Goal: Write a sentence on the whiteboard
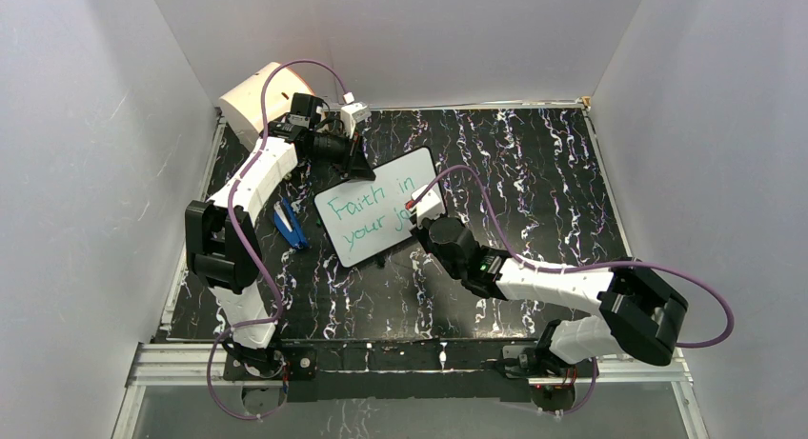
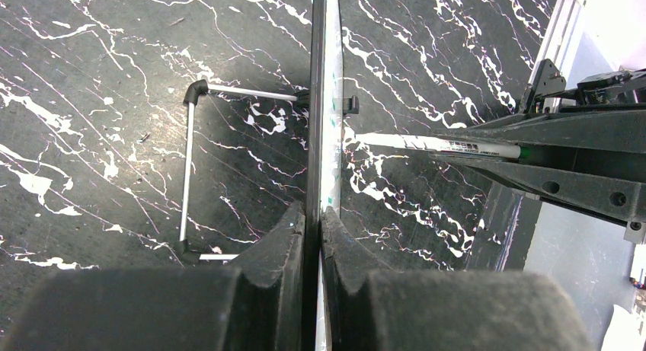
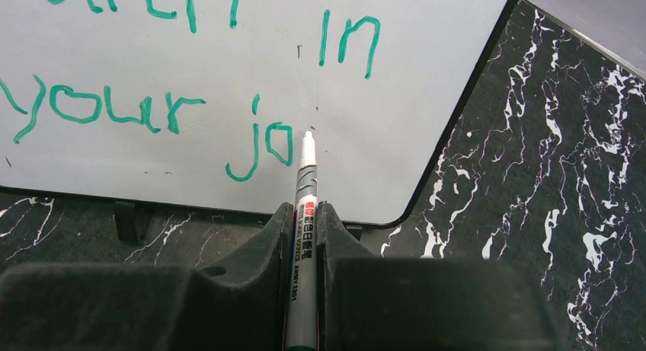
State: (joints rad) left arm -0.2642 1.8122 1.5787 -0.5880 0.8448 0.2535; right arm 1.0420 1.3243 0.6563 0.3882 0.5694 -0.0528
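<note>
Hazard: excess pressure from the white-barrelled green marker pen could rock the small black-framed glossy whiteboard or slide it in its grip, distorting the next letters. A dragging tip could smear the green handwritten sentence, which reads "Faith in your jo".

The whiteboard stands tilted on the black marbled surface.

- Left gripper: jaws nearly closed, pinching the board's edge.
- Right gripper: jaws clamped on the pen barrel, with the tip at the board face just right of the "o".
</note>
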